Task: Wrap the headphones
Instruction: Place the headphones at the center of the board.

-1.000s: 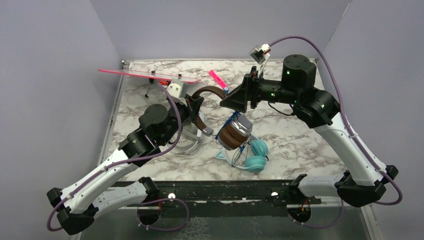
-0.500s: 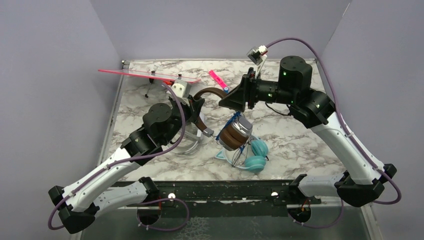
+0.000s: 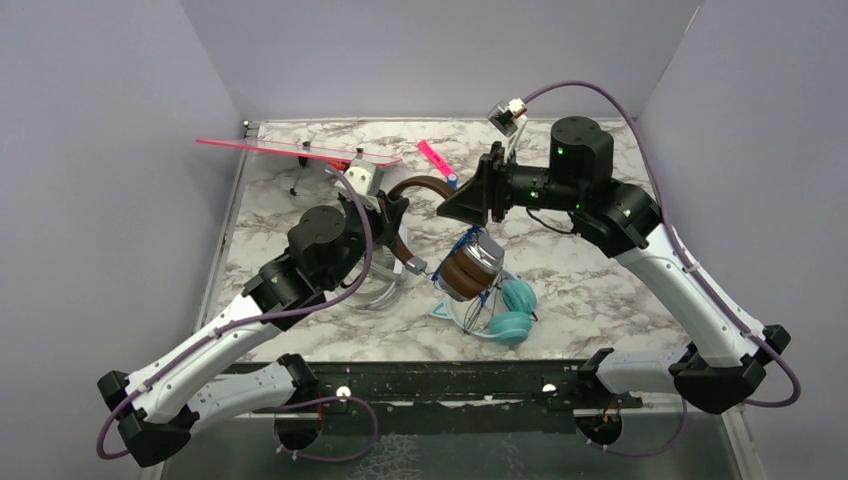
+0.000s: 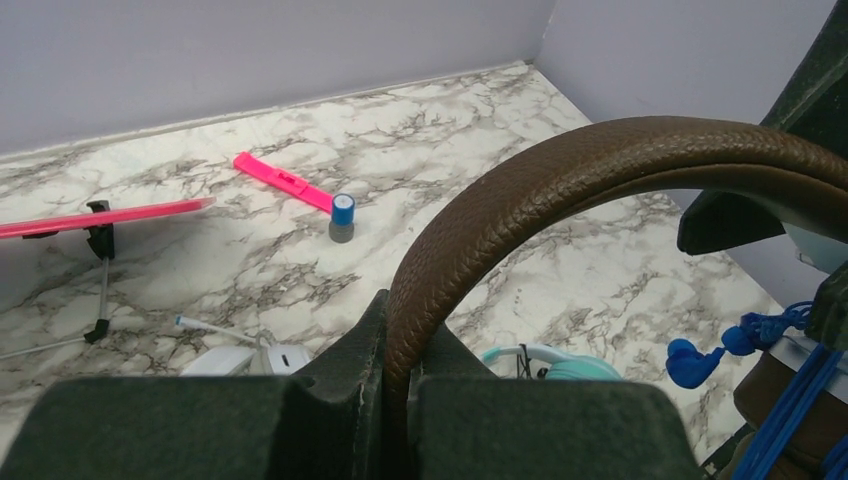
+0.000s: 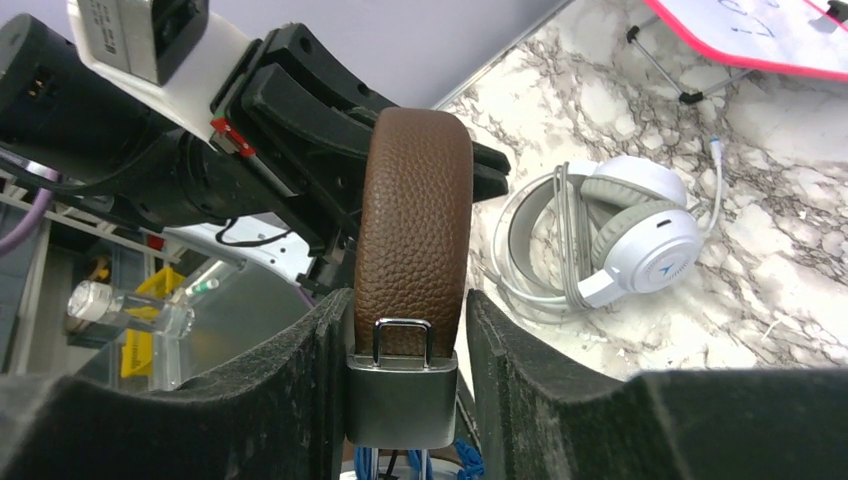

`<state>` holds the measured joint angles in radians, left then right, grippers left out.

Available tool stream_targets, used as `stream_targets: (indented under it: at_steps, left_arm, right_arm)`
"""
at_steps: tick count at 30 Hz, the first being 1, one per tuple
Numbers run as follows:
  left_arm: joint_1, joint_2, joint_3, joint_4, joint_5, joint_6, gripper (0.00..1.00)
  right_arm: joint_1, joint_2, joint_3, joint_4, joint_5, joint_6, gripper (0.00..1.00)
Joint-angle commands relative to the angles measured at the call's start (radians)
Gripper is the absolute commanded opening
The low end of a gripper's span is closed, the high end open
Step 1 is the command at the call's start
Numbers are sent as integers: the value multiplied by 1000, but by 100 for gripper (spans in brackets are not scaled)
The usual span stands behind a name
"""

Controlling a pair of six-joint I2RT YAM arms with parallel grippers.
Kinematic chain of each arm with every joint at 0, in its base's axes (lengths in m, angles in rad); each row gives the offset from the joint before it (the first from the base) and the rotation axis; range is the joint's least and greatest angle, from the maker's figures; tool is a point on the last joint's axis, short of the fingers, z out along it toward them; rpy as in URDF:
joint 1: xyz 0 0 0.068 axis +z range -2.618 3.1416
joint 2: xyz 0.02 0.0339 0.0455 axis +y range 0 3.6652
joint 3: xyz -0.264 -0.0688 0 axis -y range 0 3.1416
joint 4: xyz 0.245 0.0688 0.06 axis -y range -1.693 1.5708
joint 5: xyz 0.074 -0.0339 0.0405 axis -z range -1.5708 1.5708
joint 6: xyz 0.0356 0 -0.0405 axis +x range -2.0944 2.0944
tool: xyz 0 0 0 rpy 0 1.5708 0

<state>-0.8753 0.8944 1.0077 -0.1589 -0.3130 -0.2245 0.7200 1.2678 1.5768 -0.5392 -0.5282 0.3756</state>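
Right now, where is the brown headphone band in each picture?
Top view: the brown headband arches in the middle, between both grippers.
Left wrist view: it curves up from the bottom centre toward the right edge, pinched in the left gripper.
Right wrist view: it stands upright in the centre, between the right gripper fingers.
Shared landmark: the white headphones.

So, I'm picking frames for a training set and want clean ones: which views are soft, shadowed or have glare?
Top external: evenly lit and sharp, soft shadows under the arms. Left wrist: the left gripper fills the bottom as a dark, blurred mass; the brown headband and marble table stay crisp. Right wrist: fingers blurred, leather grain and white headphones sharp; no strong glare.
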Motion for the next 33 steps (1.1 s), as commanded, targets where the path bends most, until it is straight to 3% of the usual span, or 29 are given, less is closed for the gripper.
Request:
stream_targets:
  at_steps: [1,5,6,10,16,20,22,27,33]
  left_arm:
    - [1,-8,54,64,-13,-32,0]
    - [1,1,53,53,-34,-36,0]
    - [1,7,54,46,-45,-43,0]
    - [1,33,63,2,-90,-76,2]
    - [1,32,57,-57,-147,-103,49]
    - [1,3,34,-83,-170,-107,69]
    - [1,-16,32,-108,-186,-108,85]
    - [1,-80,29,-163,-205,-95,92]
    - [0,-166,13,-190,-176,-92,92]
  right_arm:
    - [0,-2,-20,36,32,-10,39]
    - [0,-11,-24,66,28,6,3]
    - [0,-14,-26,70,36,10,1]
    - [-1,-59,-66,122,97,11,0]
    - [-1,-89,-72,132,205,-10,0]
    - [-1,-76,-67,108,311,-51,0]
    - [-2,-58,-58,82,389,-88,0]
    - [-16,-5,-85,39,696,-211,0]
    - [-162,77,-169,81,848,-291,0]
